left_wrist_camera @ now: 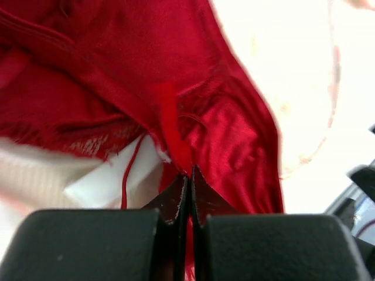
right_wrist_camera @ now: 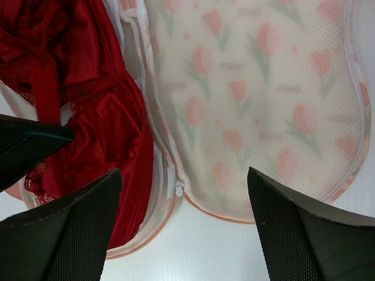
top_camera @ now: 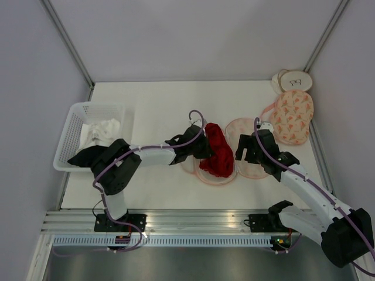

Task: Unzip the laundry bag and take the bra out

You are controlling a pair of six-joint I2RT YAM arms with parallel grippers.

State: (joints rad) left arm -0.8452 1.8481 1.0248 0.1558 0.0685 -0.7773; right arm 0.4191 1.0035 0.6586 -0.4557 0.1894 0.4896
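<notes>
Two laundry bag [right_wrist_camera: 252, 117] lobes open, one mostly hidden under bra [right_wrist_camera: 88, 117]; L jaws pinch bra, R jaws wide, empty.

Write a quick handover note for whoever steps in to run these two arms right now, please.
Left tool: shut, pinching the red satin-and-lace bra.
Right tool: open, above the peach tulip-print mesh laundry bag, holding nothing.
Done: the bag is unzipped and lies spread open; the bra rests in the half nearer the left arm.
Left: lift the bra clear of the bag.
</notes>
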